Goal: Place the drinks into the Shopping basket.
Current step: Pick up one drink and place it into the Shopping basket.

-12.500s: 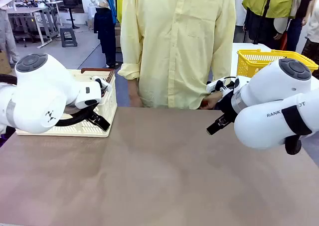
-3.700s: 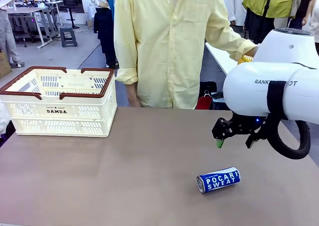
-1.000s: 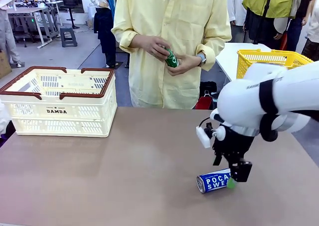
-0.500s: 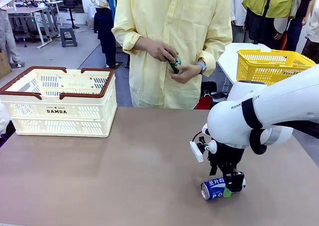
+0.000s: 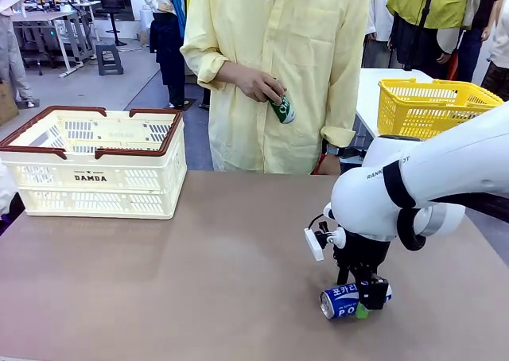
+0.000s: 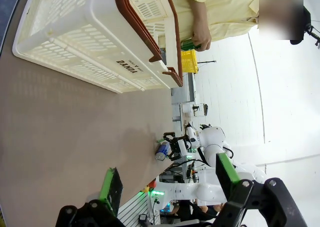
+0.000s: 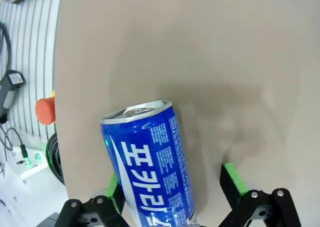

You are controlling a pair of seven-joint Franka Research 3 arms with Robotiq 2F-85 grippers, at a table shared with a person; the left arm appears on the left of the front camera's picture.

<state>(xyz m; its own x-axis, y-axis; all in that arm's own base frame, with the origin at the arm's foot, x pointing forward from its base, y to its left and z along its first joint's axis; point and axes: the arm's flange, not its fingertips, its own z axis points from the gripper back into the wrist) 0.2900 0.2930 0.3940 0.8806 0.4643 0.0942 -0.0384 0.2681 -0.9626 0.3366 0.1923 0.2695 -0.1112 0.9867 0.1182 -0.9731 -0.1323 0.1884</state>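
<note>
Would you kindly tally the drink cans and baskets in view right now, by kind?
Drink cans: 2 (blue-and-white can lying on its side, green can held by the person)
Baskets: 2 (cream-white basket, yellow basket)
Total: 4

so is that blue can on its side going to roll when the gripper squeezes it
Probably apt to roll: the blue can lies on its side on the smooth table, and the open jaws of the right gripper straddle it with a gap at one pad. Its glossy printed skin may slip against the pads.
</note>
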